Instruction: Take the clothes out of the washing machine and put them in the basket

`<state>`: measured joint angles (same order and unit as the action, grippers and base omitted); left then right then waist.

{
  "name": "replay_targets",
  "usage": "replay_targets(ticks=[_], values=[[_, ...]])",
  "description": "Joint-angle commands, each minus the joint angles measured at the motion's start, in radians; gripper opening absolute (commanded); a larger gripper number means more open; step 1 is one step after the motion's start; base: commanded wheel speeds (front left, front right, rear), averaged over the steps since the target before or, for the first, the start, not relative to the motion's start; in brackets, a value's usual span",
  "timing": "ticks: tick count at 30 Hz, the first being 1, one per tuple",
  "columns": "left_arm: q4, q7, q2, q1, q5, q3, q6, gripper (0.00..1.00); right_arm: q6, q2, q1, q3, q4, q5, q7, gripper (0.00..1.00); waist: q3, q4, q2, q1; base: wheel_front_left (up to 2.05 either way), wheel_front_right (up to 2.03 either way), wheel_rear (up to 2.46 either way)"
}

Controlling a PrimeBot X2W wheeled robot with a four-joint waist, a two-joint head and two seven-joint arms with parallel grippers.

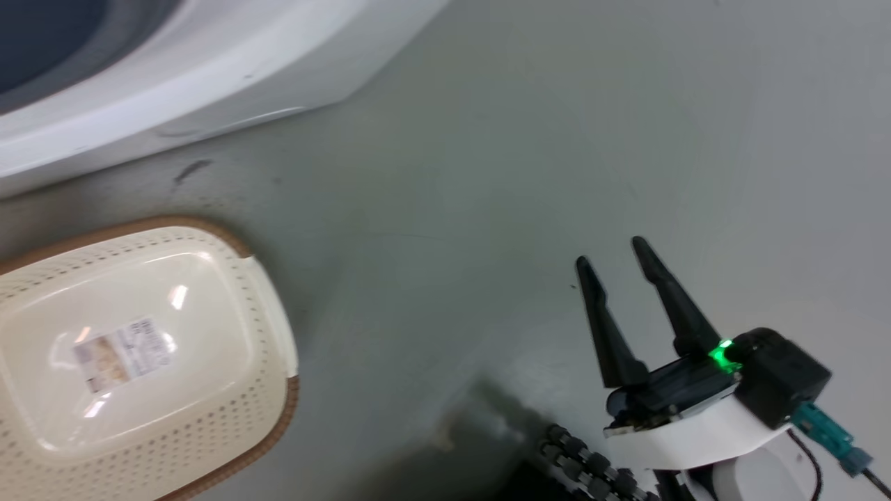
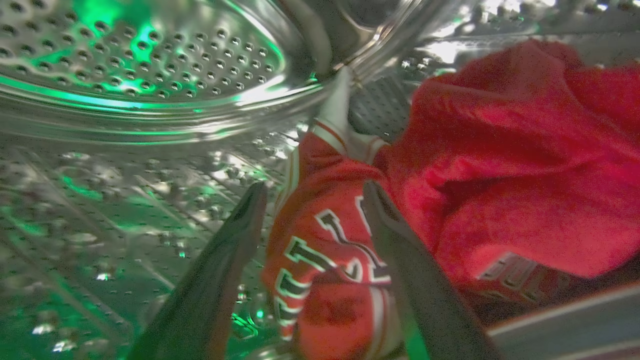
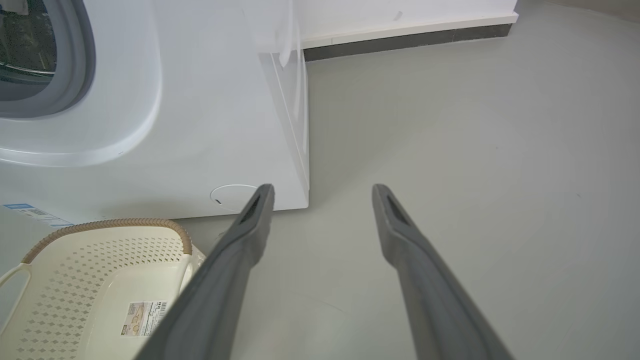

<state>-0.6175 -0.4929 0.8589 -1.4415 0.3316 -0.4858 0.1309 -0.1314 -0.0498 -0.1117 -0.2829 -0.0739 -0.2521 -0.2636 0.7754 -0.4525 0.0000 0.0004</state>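
Note:
Inside the perforated steel drum (image 2: 135, 55) of the washing machine (image 1: 209, 69) lie the clothes: a red jersey (image 2: 325, 250) with white trim and black-and-white lettering, and plain red cloth (image 2: 520, 160) to its right. My left gripper (image 2: 312, 192) is open inside the drum, its fingers straddling the jersey's upper fold. The cream basket (image 1: 139, 348) stands on the floor in front of the machine, with a paper label on its bottom and no clothes in it; the same basket (image 3: 100, 280) appears in the right wrist view. My right gripper (image 1: 612, 254) hangs open over bare floor, well right of the basket.
The white front of the machine (image 3: 210, 125) and its grey door ring (image 3: 70, 65) rise at the left. Grey floor (image 3: 475, 175) stretches to the right up to a dark skirting board (image 3: 410, 37) along the wall.

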Motion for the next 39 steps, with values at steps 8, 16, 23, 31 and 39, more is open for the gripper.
replay_targets(ticks=[8, 16, 23, 31, 39], values=[[-0.111, -0.212, 0.037, -0.196, 0.073, -0.104, -0.002, 1.00, 0.001, -0.001, 0.035, 0.017, -0.051, 0.047, -0.002, 1.00, 0.077, -0.067, 0.0000, -0.0004, 0.00, 0.00, 0.00], [-0.196, -0.242, 0.037, -0.233, 0.098, -0.156, -0.001, 1.00, 0.001, 0.000, 0.051, 0.001, -0.088, 0.037, -0.002, 1.00, 0.112, -0.060, 0.0000, -0.0004, 0.00, 0.00, 0.00], [-0.253, -0.232, 0.040, -0.233, 0.114, -0.195, -0.002, 1.00, 0.001, 0.000, 0.051, 0.013, -0.107, 0.024, -0.002, 1.00, 0.126, -0.054, 0.0000, -0.0004, 0.00, 0.00, 0.00], [-0.245, -0.181, 0.057, -0.257, 0.157, -0.243, 0.000, 0.00, 0.001, 0.000, 0.037, 0.008, -0.112, 0.020, -0.002, 1.00, 0.134, -0.051, 0.0000, -0.0004, 0.00, 0.00, 0.00], [-0.251, -0.096, 0.059, -0.295, 0.180, -0.280, -0.001, 0.00, 0.001, 0.000, 0.002, -0.008, -0.097, 0.027, -0.002, 1.00, 0.107, -0.060, 0.0000, -0.0004, 0.00, 0.00, 0.00]])
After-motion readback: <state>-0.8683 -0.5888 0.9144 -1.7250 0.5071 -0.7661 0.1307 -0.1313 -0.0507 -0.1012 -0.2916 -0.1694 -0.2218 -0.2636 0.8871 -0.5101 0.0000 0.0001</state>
